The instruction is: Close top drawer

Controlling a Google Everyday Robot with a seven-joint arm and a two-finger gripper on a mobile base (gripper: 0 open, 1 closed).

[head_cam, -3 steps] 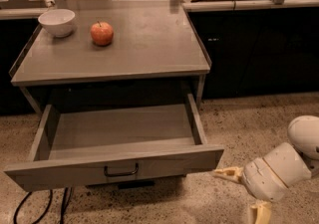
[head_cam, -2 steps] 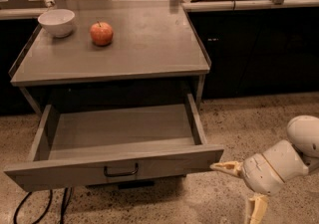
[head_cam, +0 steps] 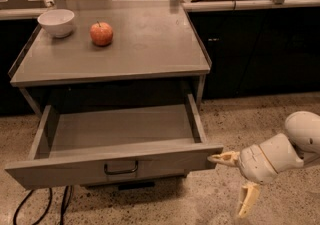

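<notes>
Off the front right corner of the desk (head_cam: 150, 49), we see the gripper (head_cam: 235, 179) spread wide, its arm (head_cam: 300, 136) cut by the right edge; the top drawer (head_cam: 170, 160) hides what lies beneath.

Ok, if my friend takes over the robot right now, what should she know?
End effector: open, holding nothing, low by the right end of the front panel of the top drawer; one finger points at that end, contact unclear.
Top drawer: pulled far out, nothing visible inside.
Done: nothing yet.
Left: push the front panel in until the drawer is shut.
</notes>
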